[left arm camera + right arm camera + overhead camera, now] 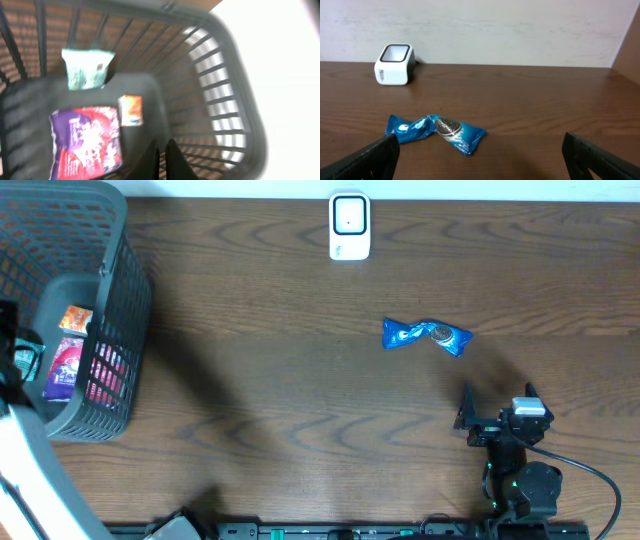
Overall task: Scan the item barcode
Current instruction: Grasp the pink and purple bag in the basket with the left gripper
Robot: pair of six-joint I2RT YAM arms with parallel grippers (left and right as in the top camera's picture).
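The left gripper (162,152) hangs inside the basket (132,280) at the far left of the table (280,390), its two fingers pressed together just right of a purple packet (85,142); whether they pinch anything cannot be told. Just beyond the purple packet lies a small orange packet (131,110), and farther back a pale green packet (87,67) leans against the basket wall. The right gripper (497,404) sits low at the near right with its fingers spread wide apart, holding nothing. A blue cookie packet (427,335) lies flat on the table just beyond it. The white scanner (349,226) stands at the far edge, well apart from both.
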